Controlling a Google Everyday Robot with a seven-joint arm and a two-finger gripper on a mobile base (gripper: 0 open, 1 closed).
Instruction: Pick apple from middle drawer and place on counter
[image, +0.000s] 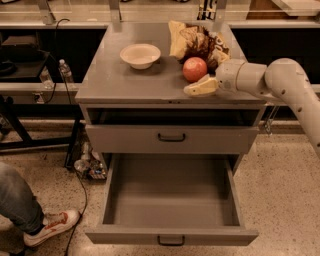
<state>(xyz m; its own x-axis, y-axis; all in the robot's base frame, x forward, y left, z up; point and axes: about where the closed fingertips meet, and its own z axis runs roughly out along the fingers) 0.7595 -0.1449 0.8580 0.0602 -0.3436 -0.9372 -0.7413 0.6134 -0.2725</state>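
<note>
The reddish-pink apple rests on the grey counter, right of centre, just in front of a snack bag. My gripper reaches in from the right and is open around the apple. Its near pale finger lies on the counter just in front of the apple; the far finger is hidden behind it. The middle drawer is pulled fully out at the bottom of the cabinet, and its deep tray holds nothing.
A white bowl stands on the counter's left half and a crumpled snack bag at the back right. A closed drawer sits above the open one. A person's leg and shoe are at the lower left. A water bottle stands on a low bench at the left.
</note>
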